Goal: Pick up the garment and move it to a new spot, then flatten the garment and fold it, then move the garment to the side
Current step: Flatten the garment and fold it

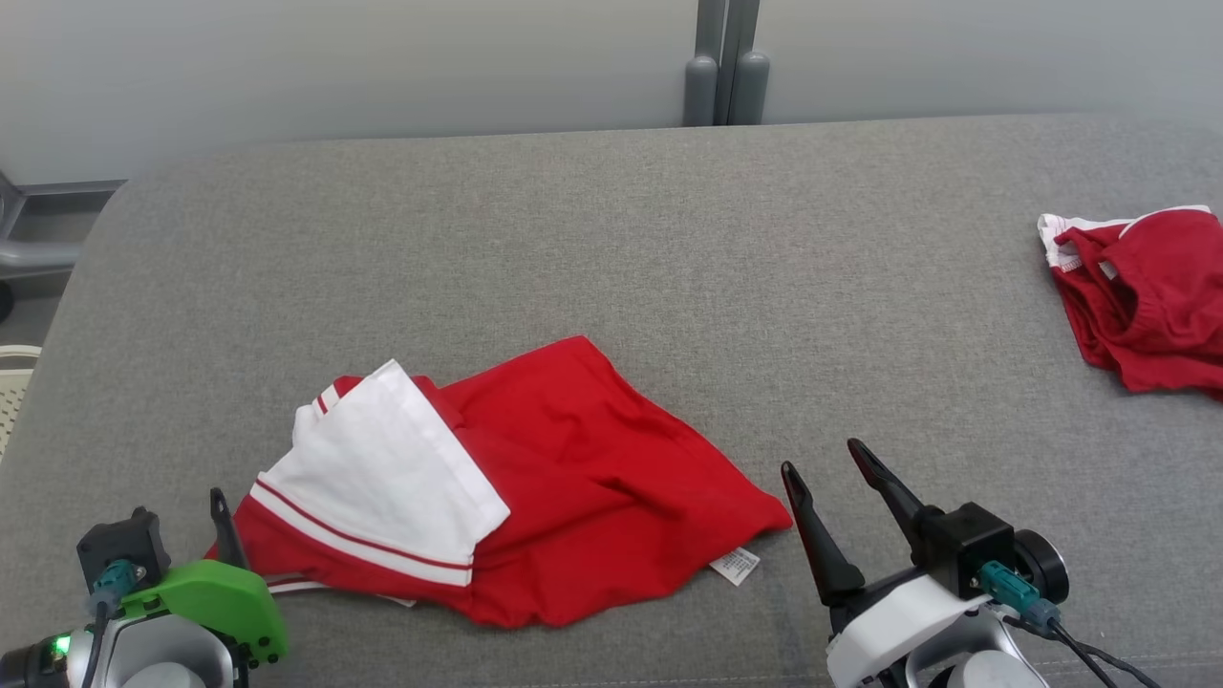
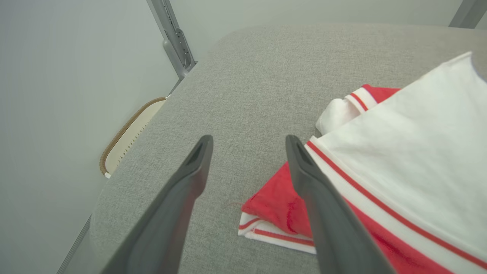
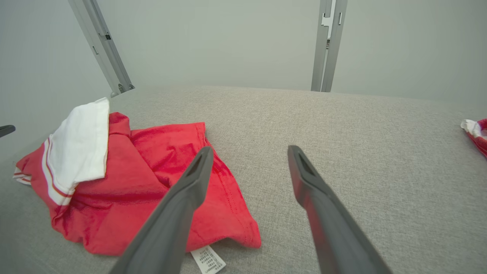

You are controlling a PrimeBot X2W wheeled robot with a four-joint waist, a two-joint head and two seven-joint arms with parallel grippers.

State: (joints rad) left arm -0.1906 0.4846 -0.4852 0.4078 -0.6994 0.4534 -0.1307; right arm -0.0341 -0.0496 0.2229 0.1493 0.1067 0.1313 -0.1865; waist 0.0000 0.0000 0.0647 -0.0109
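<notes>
Two open, empty grippers flank the garment [image 1: 583, 478], crumpled on the table [image 1: 611, 239]; its long axis runs between them; left gripper [image 2: 247, 142] sits at its striped corner, seemingly nearer than right gripper [image 1: 822, 457], just beside its labelled corner.

- The garment [image 1: 592, 478] lies on the table [image 1: 611, 239], between the left pincer [image 2: 248, 139] and the right pincer [image 1: 822, 457].
- Its label [image 1: 734, 566] lies just left of the right pincer.
- A second garment [image 1: 1147, 296] lies on the table well to the right of the right pincer and farther back.
</notes>
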